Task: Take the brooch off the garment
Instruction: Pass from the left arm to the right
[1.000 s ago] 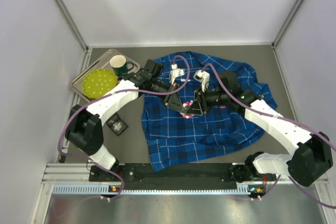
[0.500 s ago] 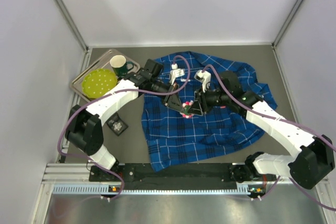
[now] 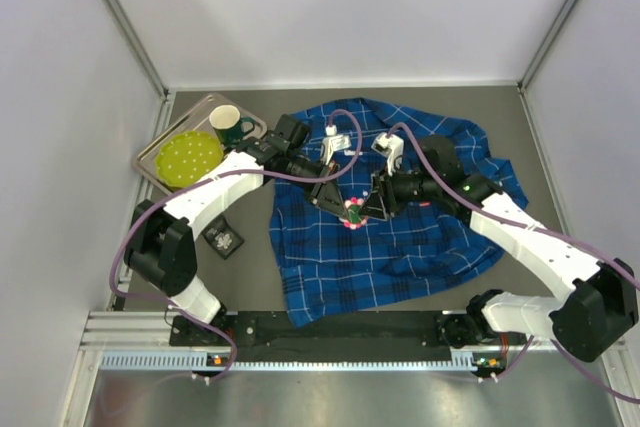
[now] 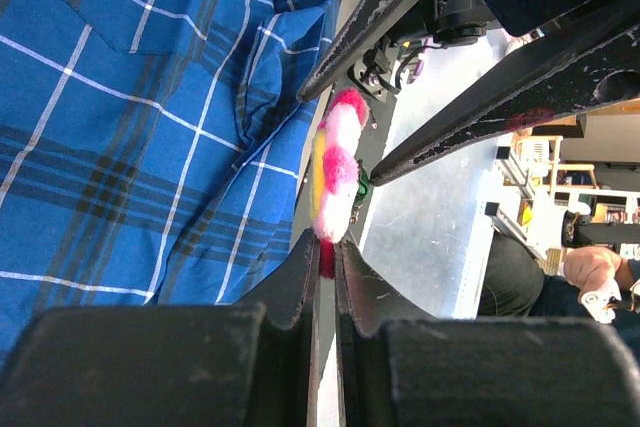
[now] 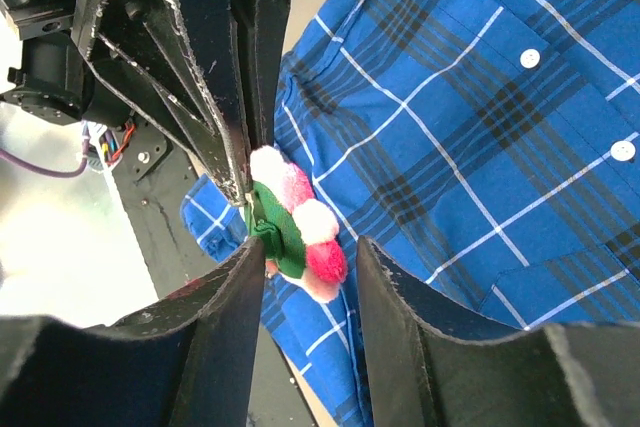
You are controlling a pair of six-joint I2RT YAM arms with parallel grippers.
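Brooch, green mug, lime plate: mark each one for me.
brooch [image 5: 300, 222], right wrist view, on its pink-and-white pompom cluster.
green mug [image 3: 226, 119], top view, on its pale inside.
lime plate [image 3: 190, 155], top view, at its centre.

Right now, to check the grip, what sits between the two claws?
The pink-and-white brooch: the shut left claw pinches its edge, and it sits inside the open right claw. Both wrist views show it.

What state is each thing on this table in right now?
garment: spread out, rumpled.
brooch: gripped at one edge; whether pinned to the garment, unclear.
left gripper: shut on the brooch.
right gripper: open, fingers either side of the brooch.
mug: upright on the tray.
plate: flat on the tray.
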